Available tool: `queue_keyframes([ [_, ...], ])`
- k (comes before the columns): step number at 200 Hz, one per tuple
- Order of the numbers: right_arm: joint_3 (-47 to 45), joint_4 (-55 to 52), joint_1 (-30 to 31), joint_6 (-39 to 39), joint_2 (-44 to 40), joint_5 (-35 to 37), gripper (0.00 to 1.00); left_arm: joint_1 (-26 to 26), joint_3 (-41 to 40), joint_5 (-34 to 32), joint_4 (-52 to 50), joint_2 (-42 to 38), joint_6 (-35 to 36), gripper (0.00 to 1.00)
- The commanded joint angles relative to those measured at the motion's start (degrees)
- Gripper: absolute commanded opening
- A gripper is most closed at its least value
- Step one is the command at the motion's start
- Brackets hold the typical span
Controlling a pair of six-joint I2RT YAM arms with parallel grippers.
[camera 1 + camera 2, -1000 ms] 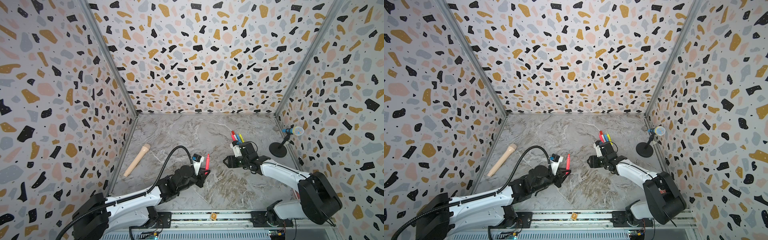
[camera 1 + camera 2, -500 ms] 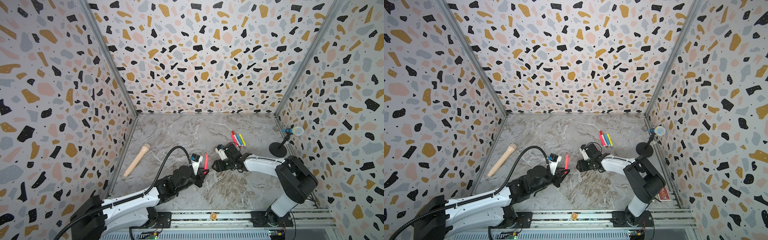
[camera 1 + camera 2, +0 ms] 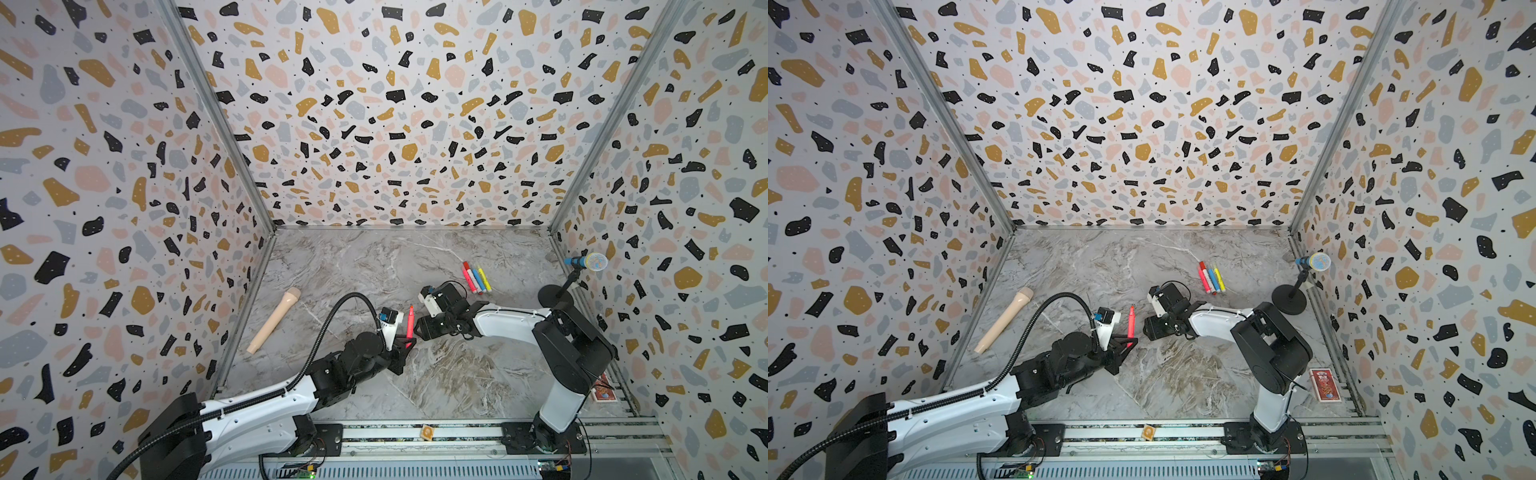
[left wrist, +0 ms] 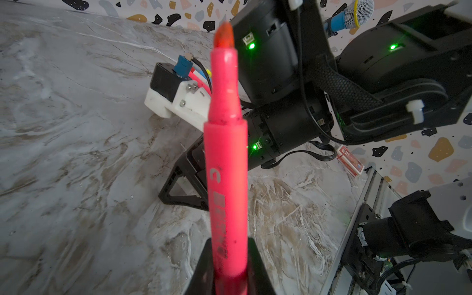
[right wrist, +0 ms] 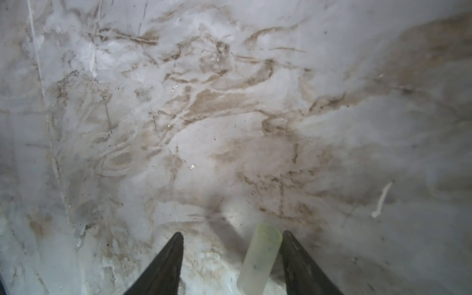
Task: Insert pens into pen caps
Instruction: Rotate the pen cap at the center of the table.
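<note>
My left gripper [image 3: 405, 343] [image 4: 227, 270] is shut on a neon pink pen [image 3: 410, 321] [image 4: 226, 166], held upright with its bare tip up. My right gripper [image 3: 419, 329] [image 5: 232, 237] points down at the floor just right of that pen, jaws open. A pale translucent pen cap [image 5: 260, 258] is up off the floor between them, close against one finger [image 5: 293, 255]; both top views hide it. Several more pens [image 3: 476, 278] [image 3: 1210, 279] lie side by side farther back: white with red ends, pink, blue, yellow.
A beige microphone-shaped stick [image 3: 274, 320] lies by the left wall. A blue microphone [image 3: 584, 262] stands on a black round stand [image 3: 550, 296] at the right wall. A red card box [image 3: 1325, 384] lies front right, an orange tag [image 3: 427, 432] on the front rail.
My right arm has swung left from beside the row of pens to just right of the held pink pen. My left arm with its pen has barely moved.
</note>
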Motion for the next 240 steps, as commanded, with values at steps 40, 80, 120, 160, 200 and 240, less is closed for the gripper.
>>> queue_keyframes([
  [40, 2.69, -2.93, 3.28, -2.63, 2.38, -0.03, 0.6, -0.17, -0.53, -0.87, 1.12, -0.77, 0.75, 0.0],
  [80, 4.04, -2.75, 5.29, -3.5, 3.52, -1.4, 0.6, -0.2, -0.62, -1.0, 0.84, -1.35, 0.76, 0.0],
  [120, 4.79, -2.54, 7.21, -4.29, 4.41, -2.35, 0.59, -0.16, -0.87, -1.48, 0.57, -2.56, 0.49, 0.0],
  [160, 5.54, -4.37, 8.51, -5.0, 5.42, 0.08, 0.52, -0.2, -0.74, -2.01, 0.05, -3.38, 0.49, 0.0],
  [200, 7.33, -9.29, 10.53, -9.02, 5.97, 5.52, 0.47, -0.21, -0.06, -2.18, -0.13, -3.41, 0.75, 0.0],
  [240, 7.38, -11.85, 11.08, -11.82, 4.79, 7.37, 0.47, -0.16, 0.51, -2.1, -0.13, -3.37, 0.83, 0.0],
])
